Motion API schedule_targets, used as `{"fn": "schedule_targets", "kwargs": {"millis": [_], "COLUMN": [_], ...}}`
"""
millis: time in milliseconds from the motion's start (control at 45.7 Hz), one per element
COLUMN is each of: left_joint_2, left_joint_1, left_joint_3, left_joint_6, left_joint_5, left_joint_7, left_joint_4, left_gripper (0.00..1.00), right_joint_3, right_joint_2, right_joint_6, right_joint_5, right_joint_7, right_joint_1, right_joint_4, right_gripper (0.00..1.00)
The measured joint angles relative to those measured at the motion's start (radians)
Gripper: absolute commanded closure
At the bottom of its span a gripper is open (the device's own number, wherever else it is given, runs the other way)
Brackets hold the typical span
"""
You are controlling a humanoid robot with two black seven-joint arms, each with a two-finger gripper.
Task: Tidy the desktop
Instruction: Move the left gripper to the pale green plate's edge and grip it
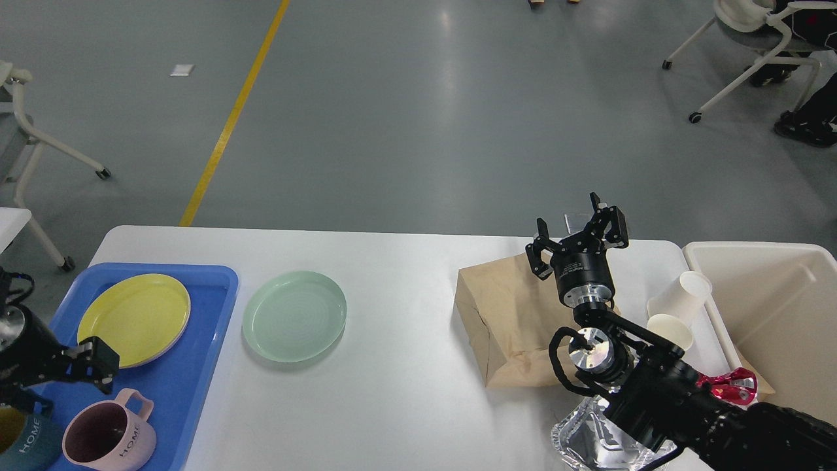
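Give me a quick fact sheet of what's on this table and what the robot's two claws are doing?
surface: white desktop
left side: blue tray holding yellow plate and pink mug
middle: green plate, alone
right side: brown paper bag, two paper cups, cream bin
right gripper: open, above the bag
left gripper: over the tray, state unclear

Black jointed arms, silver metal collars, glossy red crumpled object, black two-fingered right claw [579,239].

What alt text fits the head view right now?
Right gripper hangs open above a brown paper bag on the white desktop. A green plate lies beside a blue tray; a cream bin stands right.
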Motion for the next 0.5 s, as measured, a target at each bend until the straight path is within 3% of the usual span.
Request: {"fn": "schedule_targets", "kwargs": {"millis": [88,175,306,503], "left_joint_2": [-0.003,-0.020,-0.089,-0.183], "left_joint_1": [-0.020,-0.005,0.067,0.189], "left_joint_3": [-0.033,-0.050,-0.092,-0.178], "left_joint_6": [-0.019,0.029,0.159,0.418], "left_joint_5": [-0.059,-0.144,-0.299,-0.495], "left_joint_7": [0.006,0.010,0.012,0.034], "left_joint_4": [0.016,0.018,0.018,0.017], "left_gripper": [0.07,0.07,0.07,0.07], "right_joint_3": [0.000,0.000,0.000,0.000], "right_joint_2": [0.000,0.000,0.000,0.000], "right_joint_6": [0.000,0.000,0.000,0.000], "right_joint_5": [0.000,0.000,0.000,0.000], "right_joint_7": [0.000,0.000,0.000,0.000], "right_joint_1": [0.000,0.000,0.000,0.000], "right_joint_4": [0.000,0.000,0.000,0.000], "right_gripper": [0.00,0.00,0.00,0.00]}}
